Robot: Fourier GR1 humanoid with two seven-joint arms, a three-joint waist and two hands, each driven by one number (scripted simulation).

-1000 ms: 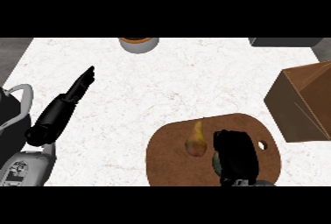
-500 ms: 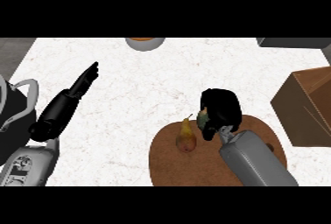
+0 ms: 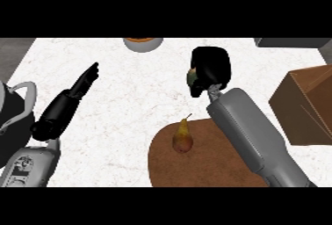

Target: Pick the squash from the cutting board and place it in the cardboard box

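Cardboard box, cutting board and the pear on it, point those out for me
cardboard box (image 3: pixel 310 105), head view, on its brown side wall
cutting board (image 3: pixel 207 169), head view, on a bare part of its brown top
pear (image 3: pixel 183 139), head view, on the middle of its body

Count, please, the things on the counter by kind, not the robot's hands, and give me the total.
Fruit and vegetables: 2, a pear on the cutting board and a greenish item, apparently the squash, in the right hand.
Cutting board: 1.
Cardboard box: 1.
Bowl-like container at the far edge: 1.
Grey object, top right corner: 1.
Total: 6.
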